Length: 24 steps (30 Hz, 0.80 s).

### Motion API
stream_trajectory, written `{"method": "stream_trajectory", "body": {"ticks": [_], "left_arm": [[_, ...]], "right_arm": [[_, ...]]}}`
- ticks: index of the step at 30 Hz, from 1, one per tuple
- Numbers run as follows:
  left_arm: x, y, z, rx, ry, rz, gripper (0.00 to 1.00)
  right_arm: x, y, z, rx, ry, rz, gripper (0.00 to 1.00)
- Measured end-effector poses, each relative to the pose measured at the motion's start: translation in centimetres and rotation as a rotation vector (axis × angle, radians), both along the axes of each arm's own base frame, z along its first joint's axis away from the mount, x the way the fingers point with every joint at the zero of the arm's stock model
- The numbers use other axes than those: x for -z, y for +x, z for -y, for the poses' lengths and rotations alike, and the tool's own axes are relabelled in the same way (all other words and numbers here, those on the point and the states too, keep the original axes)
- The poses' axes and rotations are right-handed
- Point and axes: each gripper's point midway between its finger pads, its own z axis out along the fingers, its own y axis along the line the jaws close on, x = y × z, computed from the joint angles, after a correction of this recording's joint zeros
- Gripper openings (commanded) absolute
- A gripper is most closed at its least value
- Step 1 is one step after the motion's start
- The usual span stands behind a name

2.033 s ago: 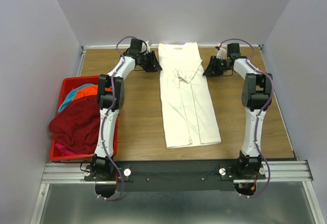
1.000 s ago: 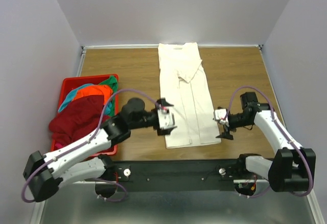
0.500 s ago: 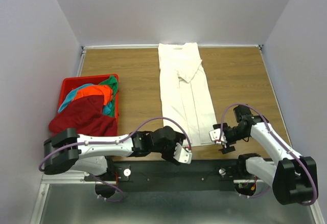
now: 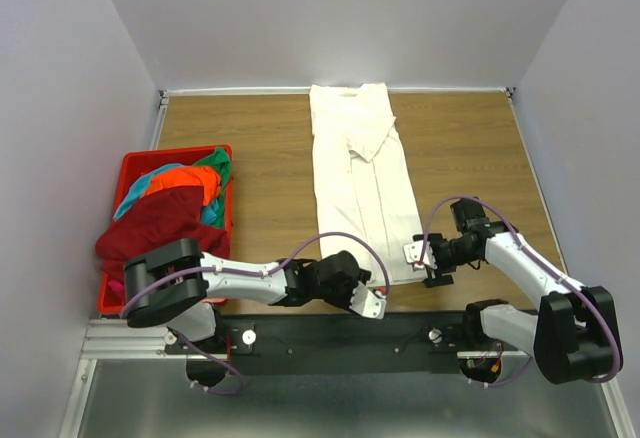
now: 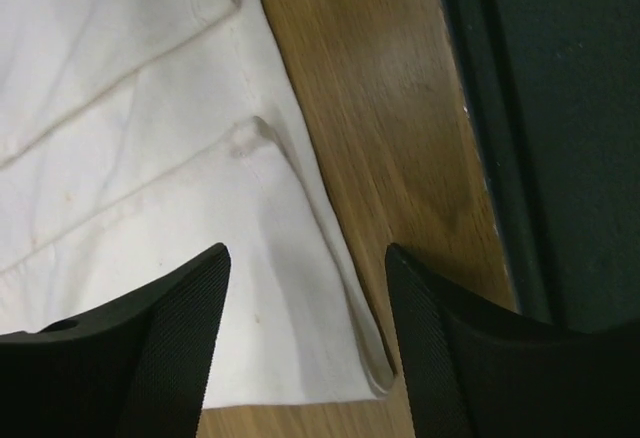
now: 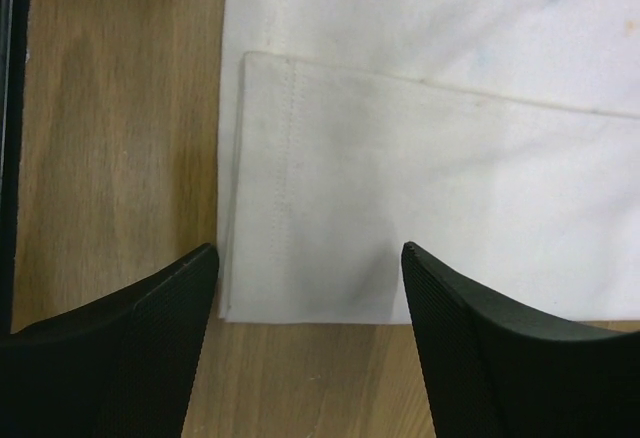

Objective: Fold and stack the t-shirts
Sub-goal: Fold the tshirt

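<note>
Left hand (image 4: 372, 301) and right hand (image 4: 420, 261) have both left the collar end at the top of the frame. They now sit low in the frame, one at each corner of the hem.

Far left: red basket (image 4: 150, 155) unchanged. It holds the dark red shirt (image 4: 150, 233), which spills over the near rim, with orange (image 4: 180, 180), teal (image 4: 135, 193) and green (image 4: 215, 163) behind it. None folded yet.

Left of centre: the left arm is stretched low across the bottom of the frame. The wrist view shows the left hand (image 5: 305, 258) with fingers spread over the hem's lower-left corner, nothing pinched.

Centre: white t-shirt (image 4: 360, 178) has not shifted. It lies flat on the table (image 4: 270, 158) as a long narrow strip, with the sides and a sleeve turned in, running from the top of the frame down toward the lower middle.

Right of centre: right hand (image 6: 307, 250) also released, fingers straddling the other hem corner, doubled cloth edge (image 6: 290, 158) plain between them. Bare wood to its left in the wrist view.

Reading: the lengthwise folds look finished. Both hands seem staged to take the hem and carry it up toward the collar for the crosswise fold. Watch that each pinch catches every layer.
</note>
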Motion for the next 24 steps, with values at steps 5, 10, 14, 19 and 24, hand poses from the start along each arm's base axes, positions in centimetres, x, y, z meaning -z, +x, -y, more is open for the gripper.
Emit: {"method": "stream_trajectory", "body": {"ticks": [5,10,14,19,24], "left_arm": [[0.3,0.8,-0.1,-0.032,0.005,0.027,0.51],[0.4,1.2,-0.3,-0.053,0.008,0.039,0.48],[0.5,1.5,-0.3,-0.064,0.008,0.041,0.47],[0.4,1.9,-0.4,-0.076,0.005,0.043,0.48],[0.4,2.0,-0.4,-0.078,0.005,0.043,0.45]], "right_arm": [[0.0,0.7,-0.4,0.015,-0.009,0.015,0.72],[0.2,1.4,-0.4,0.046,-0.022,0.022,0.67],[0.0,1.7,-0.3,0.062,-0.025,0.032,0.74],[-0.7,1.6,-0.6,0.055,-0.007,0.049,0.75],[-0.7,0.5,-1.5,0.003,-0.002,0.029,0.74]]}}
